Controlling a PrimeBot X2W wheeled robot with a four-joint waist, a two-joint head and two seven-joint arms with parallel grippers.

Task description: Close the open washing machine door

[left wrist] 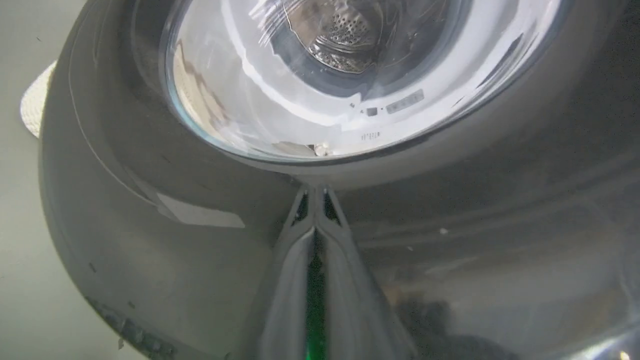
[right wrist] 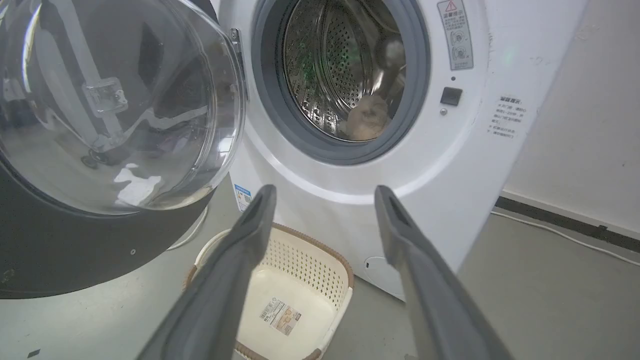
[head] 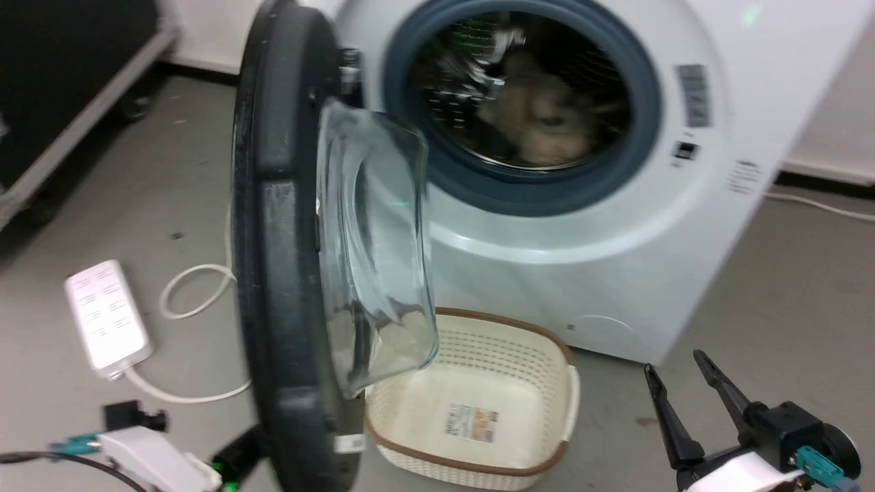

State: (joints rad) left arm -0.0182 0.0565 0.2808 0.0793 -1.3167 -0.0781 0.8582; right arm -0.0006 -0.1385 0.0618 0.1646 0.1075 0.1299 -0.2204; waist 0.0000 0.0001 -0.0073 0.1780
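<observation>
The washing machine door (head: 280,225) stands wide open, edge-on to the head view, its clear glass bowl (head: 376,232) bulging toward the white washing machine (head: 588,260). A beige item (head: 540,116) lies in the steel drum. My left gripper (left wrist: 315,192) is shut with nothing in it, and its tips touch the door's glossy black outer frame (left wrist: 150,200) just under the glass. The left forearm (head: 150,461) shows left of the door. My right gripper (head: 673,362) is open and held low, right of the basket, apart from the door (right wrist: 100,125) and the machine (right wrist: 450,150).
A cream laundry basket (head: 547,362) with a brown rim sits on the floor under the door and drum. A white power strip (head: 106,318) and its cable lie at the left. A black wheeled case (head: 68,89) stands at the far left. A cable (head: 820,205) runs along the right wall.
</observation>
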